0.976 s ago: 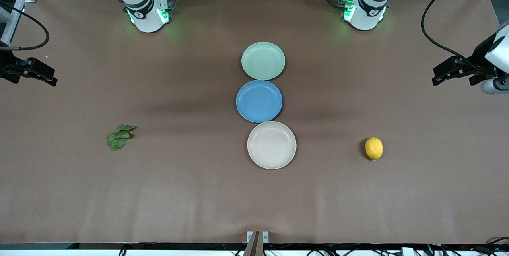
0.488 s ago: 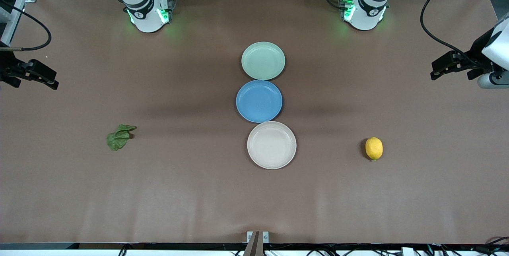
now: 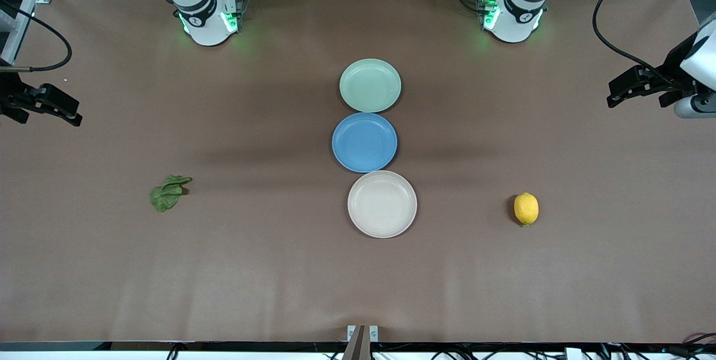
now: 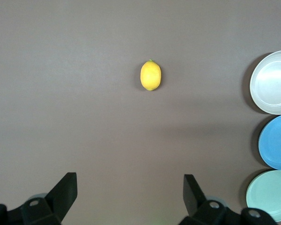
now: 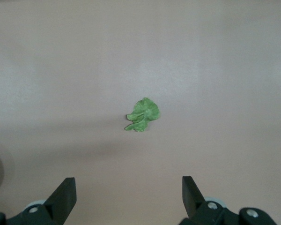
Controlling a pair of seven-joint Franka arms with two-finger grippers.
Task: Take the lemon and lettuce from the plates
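The lemon [image 3: 526, 208] lies on the bare table, beside the beige-white plate [image 3: 382, 203] toward the left arm's end. It also shows in the left wrist view [image 4: 150, 75]. The lettuce [image 3: 169, 193] lies on the bare table toward the right arm's end and shows in the right wrist view [image 5: 143, 115]. The mint green plate [image 3: 370, 85] and the beige-white plate hold nothing. My left gripper [image 3: 621, 91] is open and empty, up over the left arm's end of the table. My right gripper [image 3: 59, 108] is open and empty, up over the right arm's end.
A blue plate [image 3: 364, 142], also holding nothing, sits between the mint green and beige-white plates in a row at the table's middle. Black cables hang by both grippers at the table's ends. The brown table [image 3: 279, 270] is bare around the lemon and the lettuce.
My left gripper has shifted slightly over its end of the table. My right gripper has barely moved. The lemon, lettuce and plates have not moved.
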